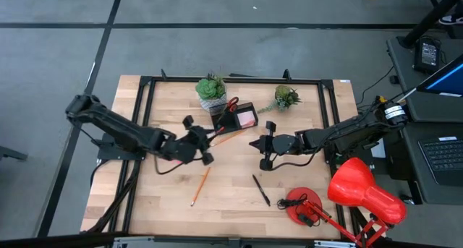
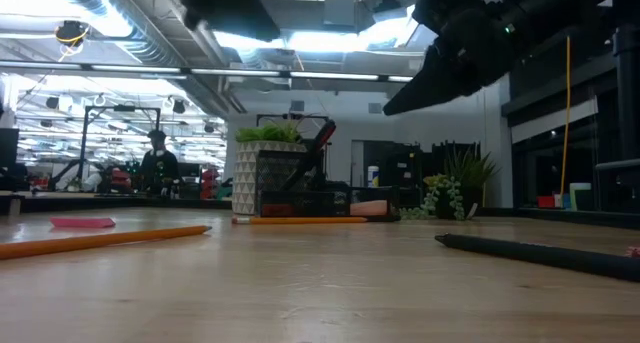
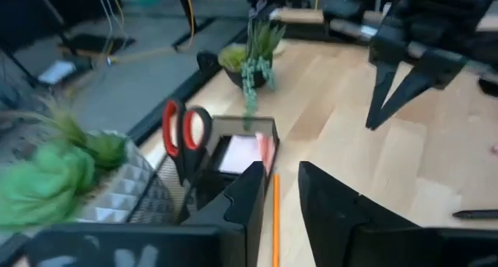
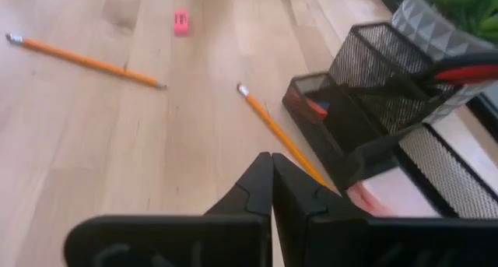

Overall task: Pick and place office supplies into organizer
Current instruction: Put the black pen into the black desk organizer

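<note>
Two dark arms are reaching in over the pale wooden table in the high view. The left gripper is hovering at centre frame beside the black mesh organizer, its fingers standing apart with nothing between them. The right gripper is waiting right of centre, its fingers pressed together and empty.

Red-handled scissors are standing upright in the organizer, blades hidden inside, and a pink sticky-note pad is lying in its tray. A small red eraser is partly showing in a front compartment of the right wrist view. One orange pencil is lying just beside the organizer, partly covered by the left gripper; another orange pencil is lying lower left. A black pen is lying lower centre. A small pink eraser is sitting apart on the wood.

Green potted plants are standing along the upper edge, and a red desk lamp is being cut off at lower right. Across the low view, a blurred person is standing in the workshop.
</note>
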Motion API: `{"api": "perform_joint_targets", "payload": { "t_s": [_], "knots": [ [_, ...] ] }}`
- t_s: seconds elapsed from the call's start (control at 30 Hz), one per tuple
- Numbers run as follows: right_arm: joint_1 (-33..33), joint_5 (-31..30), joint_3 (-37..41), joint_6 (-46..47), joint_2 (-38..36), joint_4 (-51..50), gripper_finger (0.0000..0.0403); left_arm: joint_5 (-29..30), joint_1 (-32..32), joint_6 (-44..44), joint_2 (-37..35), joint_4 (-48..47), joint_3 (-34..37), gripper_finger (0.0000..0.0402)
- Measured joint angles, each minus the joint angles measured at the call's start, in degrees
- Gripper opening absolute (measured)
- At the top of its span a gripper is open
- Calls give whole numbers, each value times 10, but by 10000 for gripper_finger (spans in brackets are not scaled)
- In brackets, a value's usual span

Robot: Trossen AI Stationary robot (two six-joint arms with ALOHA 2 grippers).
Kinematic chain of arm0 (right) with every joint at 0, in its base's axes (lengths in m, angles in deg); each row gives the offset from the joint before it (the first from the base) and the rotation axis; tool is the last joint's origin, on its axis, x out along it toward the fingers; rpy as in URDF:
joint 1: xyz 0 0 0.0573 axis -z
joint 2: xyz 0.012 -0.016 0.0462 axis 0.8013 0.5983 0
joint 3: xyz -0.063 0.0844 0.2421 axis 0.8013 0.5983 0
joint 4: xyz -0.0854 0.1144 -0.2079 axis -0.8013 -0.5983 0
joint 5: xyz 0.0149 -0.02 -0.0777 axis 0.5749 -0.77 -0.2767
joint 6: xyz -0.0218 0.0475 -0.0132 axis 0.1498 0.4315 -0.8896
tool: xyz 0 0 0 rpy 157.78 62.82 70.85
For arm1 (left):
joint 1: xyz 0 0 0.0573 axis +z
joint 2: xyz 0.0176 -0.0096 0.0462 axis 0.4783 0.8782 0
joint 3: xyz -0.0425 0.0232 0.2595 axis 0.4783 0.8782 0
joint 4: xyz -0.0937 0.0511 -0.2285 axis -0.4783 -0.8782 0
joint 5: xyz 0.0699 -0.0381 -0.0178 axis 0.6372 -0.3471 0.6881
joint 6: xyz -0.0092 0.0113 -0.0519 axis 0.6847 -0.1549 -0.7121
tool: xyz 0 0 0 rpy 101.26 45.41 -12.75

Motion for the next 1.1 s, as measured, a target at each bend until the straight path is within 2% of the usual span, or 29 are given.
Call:
{"api": "perform_joint_targets", "payload": {
  "t_s": [0.13,0.27,0.43,0.5,0.7,0.87,1.0,1.1],
  "knots": [
    [-8,0,-21,4,0,-1,10,16,-27,11,-49,-4,35,46],
    [-23,0,-56,16,0,-37,10,-2,-50,12,-95,-3,78,7],
    [-41,0,-108,77,0,-131,10,-8,-67,14,-148,25,140,1],
    [-49,-1,-123,104,0,-161,10,-26,-71,37,-166,65,170,1],
    [-89,-1,-139,182,0,-218,10,-129,-73,125,-210,238,261,1],
    [-140,-25,-140,280,1,-242,4,-169,-70,125,-232,260,302,2],
    [-175,-59,-140,329,7,-242,3,-198,-72,138,-233,282,318,1],
    [-184,-62,-147,360,23,-248,2,-217,-72,160,-233,304,320,1]
  ]
}}
